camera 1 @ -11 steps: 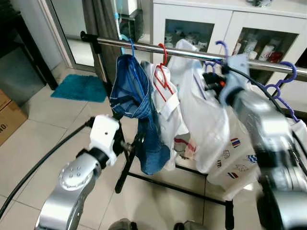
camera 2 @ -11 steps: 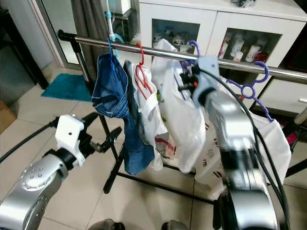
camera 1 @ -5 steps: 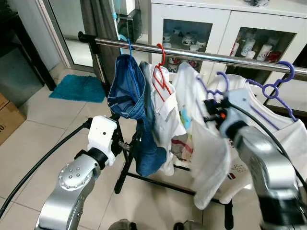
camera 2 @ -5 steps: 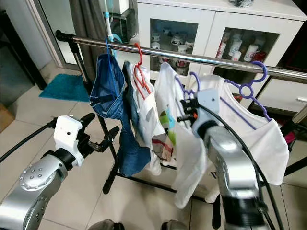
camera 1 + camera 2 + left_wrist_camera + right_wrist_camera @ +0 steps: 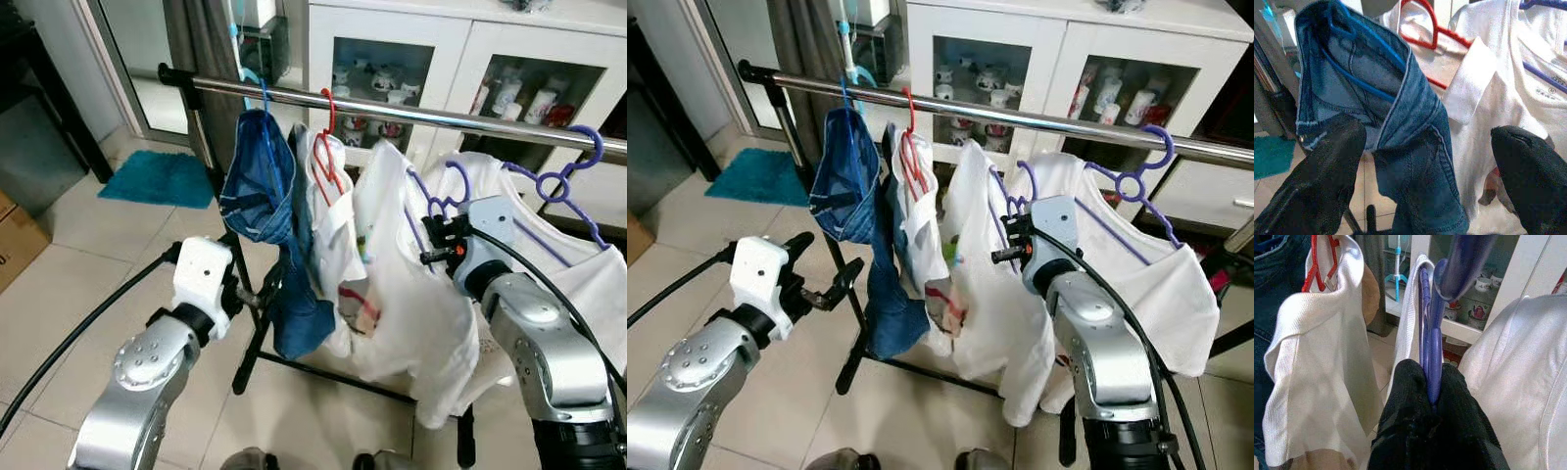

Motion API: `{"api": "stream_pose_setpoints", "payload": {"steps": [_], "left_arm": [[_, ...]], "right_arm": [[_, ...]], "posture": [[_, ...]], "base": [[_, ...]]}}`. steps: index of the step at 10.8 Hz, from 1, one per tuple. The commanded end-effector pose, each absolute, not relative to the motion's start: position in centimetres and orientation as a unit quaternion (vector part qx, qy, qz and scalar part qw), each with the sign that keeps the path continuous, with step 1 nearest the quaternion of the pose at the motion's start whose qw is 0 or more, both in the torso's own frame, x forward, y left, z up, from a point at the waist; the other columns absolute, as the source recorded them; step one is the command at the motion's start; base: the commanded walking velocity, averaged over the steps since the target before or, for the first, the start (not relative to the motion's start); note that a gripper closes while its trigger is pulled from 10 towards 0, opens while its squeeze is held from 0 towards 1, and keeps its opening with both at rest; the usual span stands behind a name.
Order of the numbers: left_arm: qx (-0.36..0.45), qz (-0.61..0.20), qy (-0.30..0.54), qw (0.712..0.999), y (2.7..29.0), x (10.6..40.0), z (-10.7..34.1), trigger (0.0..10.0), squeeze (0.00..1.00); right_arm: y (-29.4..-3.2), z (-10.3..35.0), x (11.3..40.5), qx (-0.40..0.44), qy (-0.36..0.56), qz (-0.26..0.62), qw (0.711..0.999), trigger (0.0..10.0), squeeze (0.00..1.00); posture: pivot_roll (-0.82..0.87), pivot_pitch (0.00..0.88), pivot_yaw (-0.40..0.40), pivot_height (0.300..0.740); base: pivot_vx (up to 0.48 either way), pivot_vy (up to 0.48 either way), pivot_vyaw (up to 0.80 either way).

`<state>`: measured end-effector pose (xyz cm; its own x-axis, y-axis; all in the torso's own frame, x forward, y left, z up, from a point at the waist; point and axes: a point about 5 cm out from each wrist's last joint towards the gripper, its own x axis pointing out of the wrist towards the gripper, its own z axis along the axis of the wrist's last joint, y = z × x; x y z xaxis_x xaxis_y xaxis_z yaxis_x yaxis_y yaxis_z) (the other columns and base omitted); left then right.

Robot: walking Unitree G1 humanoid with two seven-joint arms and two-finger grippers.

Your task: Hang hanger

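Behind our rail (image 5: pixel 411 114), cupboards; our right gripper (image 5: pixel 1432 396) clenches the purple hanger (image 5: pixel 443 191) below it, left gripper (image 5: pixel 1430 161) spread. Next, we draw its hook back from the rail.

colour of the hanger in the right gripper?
Purple hanger, clearest in the right wrist view, pinched by the right gripper.

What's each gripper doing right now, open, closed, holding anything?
Left gripper: open, holding nothing, facing the hanging jeans.
Right gripper: closed on the purple hanger carrying a white shirt, hook below the rail.
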<state>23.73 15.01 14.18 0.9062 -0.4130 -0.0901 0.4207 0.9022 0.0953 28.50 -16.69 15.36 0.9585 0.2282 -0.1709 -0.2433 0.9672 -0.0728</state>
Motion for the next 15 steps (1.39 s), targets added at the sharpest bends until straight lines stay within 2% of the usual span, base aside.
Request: {"api": "stream_pose_setpoints", "payload": {"steps": [1, 11, 12, 13, 15], "left_arm": [[0.06, -0.204, 0.036, 0.976, 15.5, 23.6, 14.3, 10.0, 0.0], [0.068, -0.23, 0.046, 0.97, 14.6, 24.4, 14.4, 10.0, 0.0], [0.067, -0.246, 0.052, 0.966, 14.6, 24.6, 14.3, 10.0, 0.14], [0.063, -0.262, 0.034, 0.962, 14.3, 25.5, 14.8, 10.0, 1.0], [0.058, -0.264, 0.019, 0.963, 13.8, 27.1, 15.5, 10.0, 1.0]], "right_arm": [[-16.4, 15.8, 28.4, -0.043, 0.075, 0.122, 0.989, 0.0, 0.0], [-16.5, 15.9, 27.8, -0.036, 0.083, 0.122, 0.988, 0.0, 0.0], [-15.7, 15.9, 27.7, -0.031, 0.081, 0.154, 0.984, 0.0, 0.0], [-14.8, 16.1, 27.2, -0.02, 0.074, 0.211, 0.974, 0.0, 0.0], [-14.2, 17.0, 26.6, -0.015, 0.056, 0.272, 0.96, 0.0, 0.0]], "posture": [[-0.13, 0.091, 0.011, 0.74], [-0.14, 0.122, 0.029, 0.74], [-0.14, 0.122, 0.03, 0.74], [-0.14, 0.116, 0.034, 0.74], [-0.14, 0.122, 0.038, 0.74]], "base": [[-0.292, 0.0, 0.0], [-0.252, 0.0, 0.0], [0.0, 0.0, 0.0], [0.0, 0.0, 0.0], [0.0, 0.0, 0.0]]}}
